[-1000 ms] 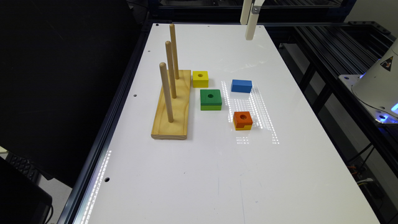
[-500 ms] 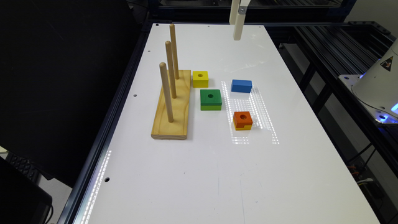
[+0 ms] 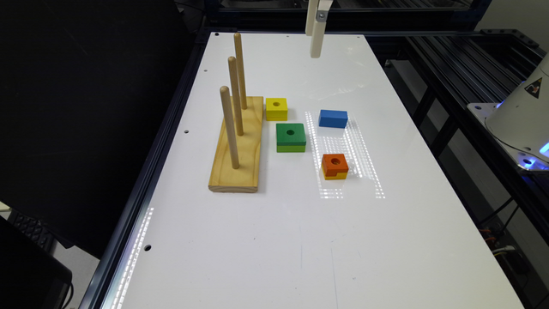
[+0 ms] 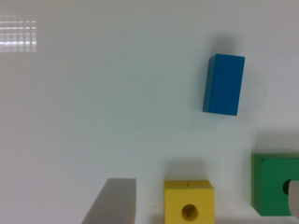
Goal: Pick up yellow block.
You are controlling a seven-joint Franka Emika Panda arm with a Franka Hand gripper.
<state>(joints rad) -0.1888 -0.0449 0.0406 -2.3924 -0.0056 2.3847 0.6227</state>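
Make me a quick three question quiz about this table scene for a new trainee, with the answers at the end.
1. True or false: the gripper is touching the yellow block.
2. Which block has no hole in its top? A) green block B) blue block C) orange-topped block
3. Fill in: the wooden base carries ___ upright pegs.

Key
1. False; it hangs above the white table, apart from every block.
2. B.
3. Three.
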